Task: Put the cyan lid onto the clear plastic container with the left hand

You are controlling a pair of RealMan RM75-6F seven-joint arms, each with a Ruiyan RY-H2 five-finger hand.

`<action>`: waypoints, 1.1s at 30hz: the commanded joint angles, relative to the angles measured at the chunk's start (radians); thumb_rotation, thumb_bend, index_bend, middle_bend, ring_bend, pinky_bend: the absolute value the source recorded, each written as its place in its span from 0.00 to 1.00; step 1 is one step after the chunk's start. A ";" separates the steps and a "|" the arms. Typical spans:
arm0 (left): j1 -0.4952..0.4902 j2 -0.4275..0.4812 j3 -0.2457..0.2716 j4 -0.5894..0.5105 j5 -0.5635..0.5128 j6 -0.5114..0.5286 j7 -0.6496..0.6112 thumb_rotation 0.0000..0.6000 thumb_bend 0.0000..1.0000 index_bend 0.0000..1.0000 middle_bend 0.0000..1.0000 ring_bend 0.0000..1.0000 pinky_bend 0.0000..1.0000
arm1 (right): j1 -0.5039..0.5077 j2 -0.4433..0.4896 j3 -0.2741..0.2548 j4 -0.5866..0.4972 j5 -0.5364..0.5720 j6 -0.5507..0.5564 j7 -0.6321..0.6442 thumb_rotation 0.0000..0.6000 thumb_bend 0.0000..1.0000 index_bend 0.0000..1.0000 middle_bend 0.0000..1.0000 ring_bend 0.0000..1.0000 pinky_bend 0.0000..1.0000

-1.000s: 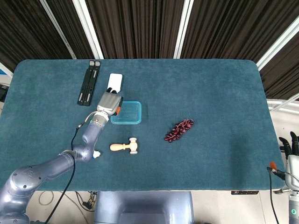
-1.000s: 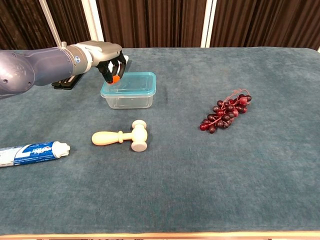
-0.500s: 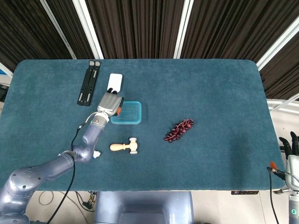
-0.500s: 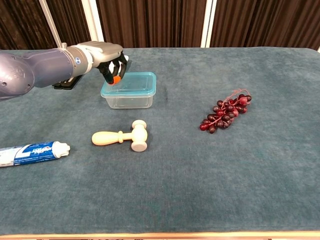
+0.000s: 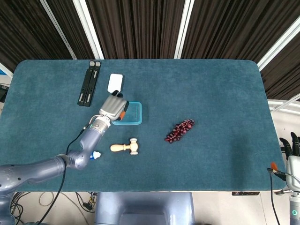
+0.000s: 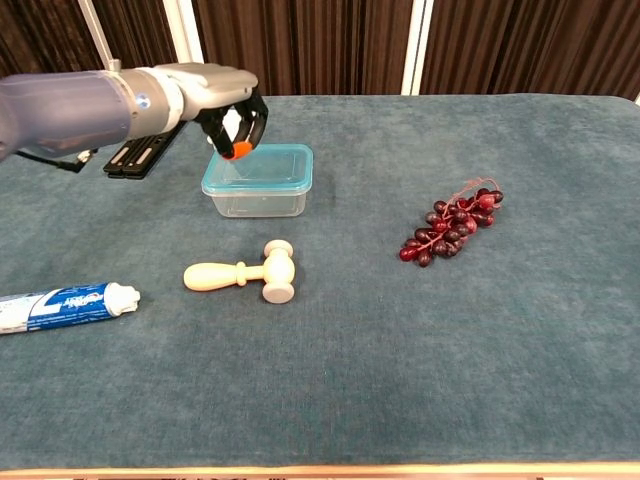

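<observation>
My left hand [image 6: 232, 112] hangs just above the far-left corner of the cyan lid [image 6: 262, 165], fingers curled downward and a little apart, and from the chest view they close on nothing; I cannot tell whether any fingertip brushes the lid's rim. The lid already lies flat on the clear plastic container [image 6: 258, 200], covering it edge to edge as far as I can judge, so the work looks close to finished, with at most a press to seat it. My right hand [image 5: 291, 149] sits at the far right edge of the head view, off the table [image 6: 420, 340], and its fingers are mostly open. Near the container lie a wooden mallet [image 6: 243, 273], a toothpaste tube [image 6: 66, 306], a bunch of dark grapes [image 6: 450, 222], a black bar [image 5: 88, 83] and a white card [image 5: 115, 83]. The risk, as I see it, is in the corner: if I push down off-centre there, the light box could tip or skate across the cloth, or the opposite corner of the lid could spring up. If a curled finger catches the rim as I lift away, I could drag the lid back off.
</observation>
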 commanded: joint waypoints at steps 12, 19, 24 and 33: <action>0.024 0.053 0.060 -0.056 -0.058 -0.019 0.018 1.00 0.49 0.66 0.59 0.20 0.12 | -0.001 -0.002 0.002 -0.001 0.004 0.003 -0.003 1.00 0.29 0.18 0.04 0.03 0.00; 0.024 0.049 0.057 -0.058 -0.035 -0.032 -0.027 1.00 0.49 0.66 0.59 0.20 0.12 | -0.002 -0.003 0.003 -0.001 0.006 0.004 -0.005 1.00 0.29 0.18 0.04 0.03 0.00; 0.019 0.043 0.060 -0.058 -0.023 -0.038 -0.038 1.00 0.49 0.66 0.59 0.20 0.12 | -0.002 -0.003 0.001 -0.003 0.006 0.002 -0.006 1.00 0.29 0.18 0.04 0.03 0.00; 0.007 0.032 0.076 -0.049 -0.041 -0.037 -0.023 1.00 0.49 0.66 0.59 0.20 0.12 | -0.002 -0.003 0.004 -0.003 0.009 0.005 -0.007 1.00 0.29 0.18 0.04 0.03 0.00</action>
